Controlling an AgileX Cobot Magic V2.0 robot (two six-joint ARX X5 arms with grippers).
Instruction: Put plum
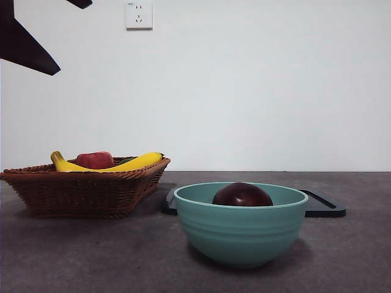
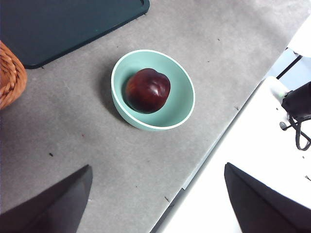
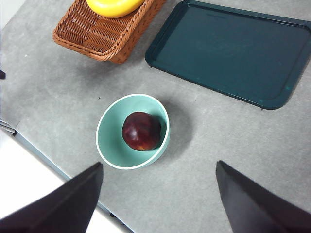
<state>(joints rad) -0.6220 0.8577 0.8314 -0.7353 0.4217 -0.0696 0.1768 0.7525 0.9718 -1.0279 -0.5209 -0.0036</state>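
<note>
**Plum sits in the bowl, both pairs of jaws wide and well off it**

Front view: the plum rests inside the teal bowl at lower centre, only its top showing above the rim. A wicker basket with a banana and a red fruit stands at left; a dark tray lies behind the bowl. A black arm tip shows at the upper left corner.

Left wrist view: the left gripper has its jaws spread wide and empty at the bottom edge; the plum lies up-frame, almost centred between them, well apart. It is roundish, with no clear long axis.

Right wrist view: the right gripper is likewise wide and empty; the plum lies above it, slightly left of centre. Neither arm looks clearly nearer. The grey bench around the bowl is flat and bare, though the bowl's wall leaves the jaws little room.
</note>
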